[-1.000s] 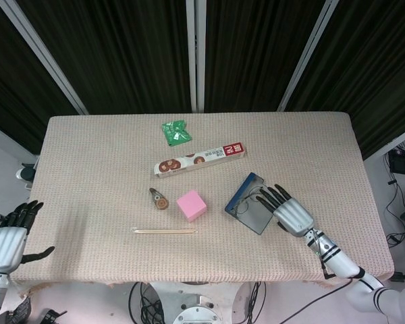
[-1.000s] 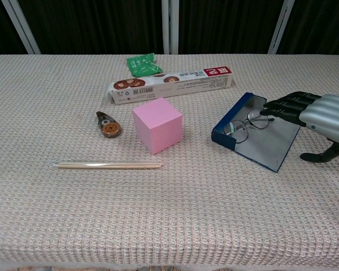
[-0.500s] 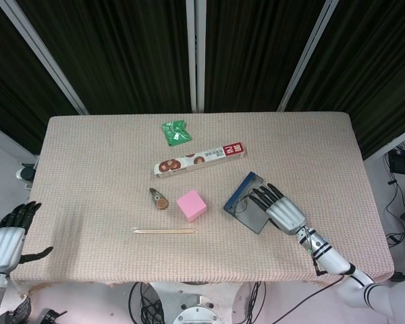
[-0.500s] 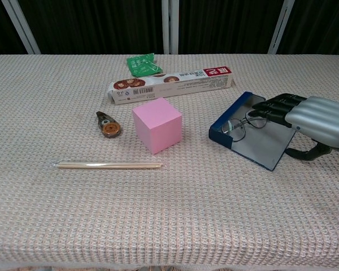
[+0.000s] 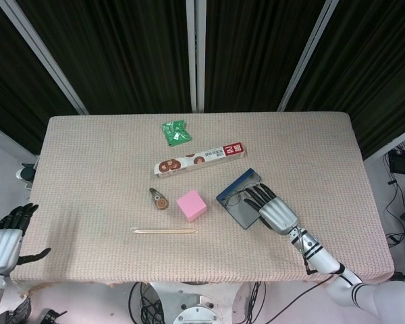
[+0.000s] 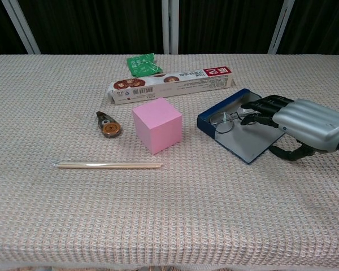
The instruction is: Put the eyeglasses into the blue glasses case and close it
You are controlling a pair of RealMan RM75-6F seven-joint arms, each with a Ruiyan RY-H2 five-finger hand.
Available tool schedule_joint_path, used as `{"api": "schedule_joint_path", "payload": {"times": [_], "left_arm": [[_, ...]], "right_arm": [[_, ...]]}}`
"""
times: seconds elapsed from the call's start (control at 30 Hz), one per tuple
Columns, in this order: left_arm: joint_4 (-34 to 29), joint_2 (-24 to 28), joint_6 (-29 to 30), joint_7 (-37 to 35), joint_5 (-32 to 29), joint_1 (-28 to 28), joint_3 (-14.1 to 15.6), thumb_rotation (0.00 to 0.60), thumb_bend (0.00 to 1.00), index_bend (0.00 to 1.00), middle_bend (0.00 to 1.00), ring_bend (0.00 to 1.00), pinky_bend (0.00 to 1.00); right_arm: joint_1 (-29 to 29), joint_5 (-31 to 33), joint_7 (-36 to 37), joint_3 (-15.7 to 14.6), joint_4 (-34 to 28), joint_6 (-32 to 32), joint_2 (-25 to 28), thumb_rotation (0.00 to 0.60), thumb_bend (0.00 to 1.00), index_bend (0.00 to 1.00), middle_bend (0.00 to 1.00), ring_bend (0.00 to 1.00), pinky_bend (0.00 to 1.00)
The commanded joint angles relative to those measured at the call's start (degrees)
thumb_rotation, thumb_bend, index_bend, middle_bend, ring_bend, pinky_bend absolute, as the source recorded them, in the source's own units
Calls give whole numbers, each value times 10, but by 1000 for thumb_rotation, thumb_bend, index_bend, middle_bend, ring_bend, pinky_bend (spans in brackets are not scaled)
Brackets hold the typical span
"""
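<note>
The blue glasses case (image 6: 237,142) (image 5: 235,204) lies open on the table, right of centre, its lid flat and grey inside. The eyeglasses (image 6: 225,120) (image 5: 237,200) lie inside it, towards its left end. My right hand (image 6: 296,121) (image 5: 270,209) rests on the case's right part with its fingers stretched over the glasses' arm and its thumb on the cloth beside the lid; it grips nothing. My left hand (image 5: 5,237) hangs open beyond the table's left front corner, seen only in the head view.
A pink cube (image 6: 157,124) stands just left of the case. Further left lie a tape dispenser (image 6: 107,124) and a pair of wrapped chopsticks (image 6: 108,165). A long snack box (image 6: 172,84) and a green packet (image 6: 143,64) lie behind.
My right hand has pushed leftwards, sliding the case with the glasses in it closer to the pink cube. The left hand has sunk slightly.
</note>
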Motion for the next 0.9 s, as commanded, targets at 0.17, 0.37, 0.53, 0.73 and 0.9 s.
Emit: {"api": "schedule_joint_path", "payload": {"times": [0.17, 0.37, 0.53, 0.73, 0.9], "left_arm": [[8, -4, -2, -7, -1, 0, 0, 483, 94, 73, 61, 70, 190], [13, -5, -2, -12, -2, 0, -1, 488, 94, 72, 62, 70, 190], [16, -6, -5, -14, -4, 0, -1, 489, 94, 72, 62, 70, 190], [20, -8, -8, -18, -6, 1, -1, 488, 94, 72, 62, 70, 190], [20, -6, -6, -20, -7, 2, -2, 488, 94, 72, 62, 71, 190]], "right_arm": [[4, 13, 5, 14, 12, -3, -19, 600, 431, 338, 0, 0, 0], [15, 18, 10, 26, 15, -3, -31, 600, 462, 404, 0, 0, 0], [25, 23, 6, 36, 22, -4, -42, 600, 470, 483, 0, 0, 0], [39, 33, 0, 49, 34, -16, -57, 600, 459, 624, 0, 0, 0], [37, 33, 1, 51, 42, 2, -63, 600, 458, 818, 0, 0, 0]]}}
